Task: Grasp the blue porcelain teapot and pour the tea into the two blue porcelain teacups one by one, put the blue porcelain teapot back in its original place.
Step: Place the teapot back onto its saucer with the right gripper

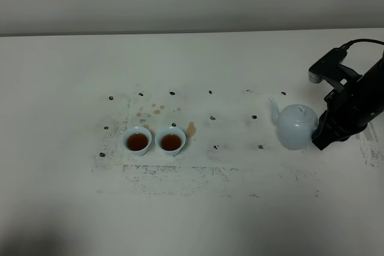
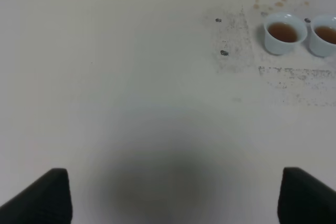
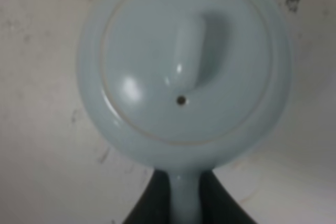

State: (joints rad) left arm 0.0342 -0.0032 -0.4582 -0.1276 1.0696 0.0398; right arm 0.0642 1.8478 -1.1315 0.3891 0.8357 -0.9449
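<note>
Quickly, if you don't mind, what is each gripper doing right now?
Left gripper: open, holding nothing.
Right gripper: shut on the blue porcelain teapot by its handle.

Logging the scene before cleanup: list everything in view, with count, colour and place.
teapot: one, pale blue, upright just above the table at the right, spout toward the cups.
teacups: two, pale blue, side by side left of centre, the left one and the right one, both holding brown tea.
tea spills: several brownish spots, behind and beside the cups.
dark marks: many, black, scattered across the table.
table: one, white, worn.
right hand: one, black, shut on the teapot's handle.
left hand: one, black, open over bare table.
</note>
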